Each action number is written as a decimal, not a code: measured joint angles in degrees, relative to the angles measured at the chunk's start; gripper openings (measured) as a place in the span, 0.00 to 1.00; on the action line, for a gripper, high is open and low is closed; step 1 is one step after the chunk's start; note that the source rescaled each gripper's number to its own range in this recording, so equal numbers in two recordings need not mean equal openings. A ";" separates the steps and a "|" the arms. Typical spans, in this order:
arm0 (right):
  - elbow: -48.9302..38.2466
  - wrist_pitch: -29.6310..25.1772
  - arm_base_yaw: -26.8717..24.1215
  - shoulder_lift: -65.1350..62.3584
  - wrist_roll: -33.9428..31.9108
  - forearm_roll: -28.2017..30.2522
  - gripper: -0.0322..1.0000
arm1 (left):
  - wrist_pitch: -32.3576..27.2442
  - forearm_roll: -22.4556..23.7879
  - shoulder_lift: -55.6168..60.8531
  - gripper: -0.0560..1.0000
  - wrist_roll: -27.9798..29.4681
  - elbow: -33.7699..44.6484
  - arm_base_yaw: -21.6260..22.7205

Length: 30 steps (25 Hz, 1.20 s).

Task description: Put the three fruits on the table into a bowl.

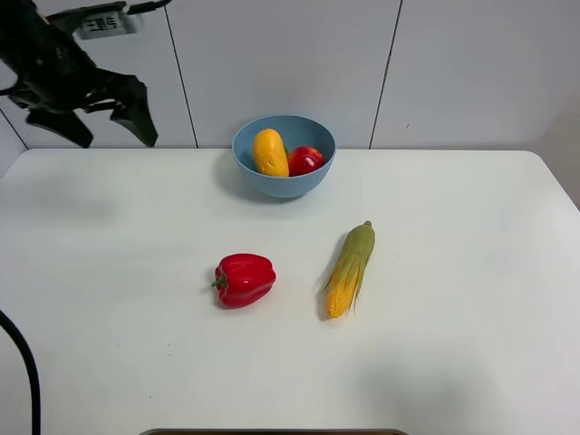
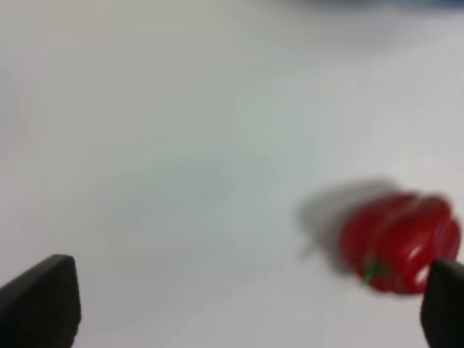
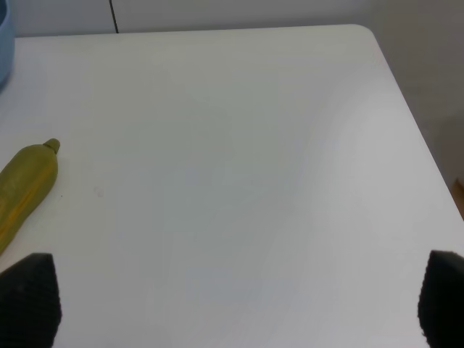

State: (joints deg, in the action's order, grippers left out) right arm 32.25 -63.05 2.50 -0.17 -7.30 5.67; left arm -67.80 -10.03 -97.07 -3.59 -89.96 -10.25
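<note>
Bowl (image 1: 284, 156): mango (image 1: 270, 151), red apple (image 1: 305, 159) inside; green fruit possibly hidden. Left gripper (image 1: 107, 122), right gripper (image 3: 235, 301): jaws wide, empty.

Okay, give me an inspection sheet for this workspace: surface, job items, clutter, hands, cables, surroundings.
Surface: white table, no spills seen.
Job items: blue bowl at the back centre holds the yellow mango and the red fruit; a sliver of green shows between them.
Clutter: red bell pepper and corn cob lie apart on the table.
Hands: left hand raised at the back left, open, empty; right hand open, empty.
Cables: black cable at the left edge.
Surroundings: white panelled wall.
</note>
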 joint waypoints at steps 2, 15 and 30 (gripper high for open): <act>0.00 0.00 0.00 0.00 0.00 0.00 1.00 | -0.91 2.62 2.80 0.88 1.52 0.00 1.07; 0.00 0.00 0.00 0.00 0.00 0.00 1.00 | -1.80 9.12 25.61 0.88 3.59 3.15 1.78; 0.00 0.00 0.00 0.00 0.00 0.00 1.00 | -1.79 10.68 48.96 0.88 3.59 25.41 1.78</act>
State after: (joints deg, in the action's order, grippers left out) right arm 32.25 -63.05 2.50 -0.17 -7.30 5.67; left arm -69.59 0.65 -48.11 0.00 -64.55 -8.48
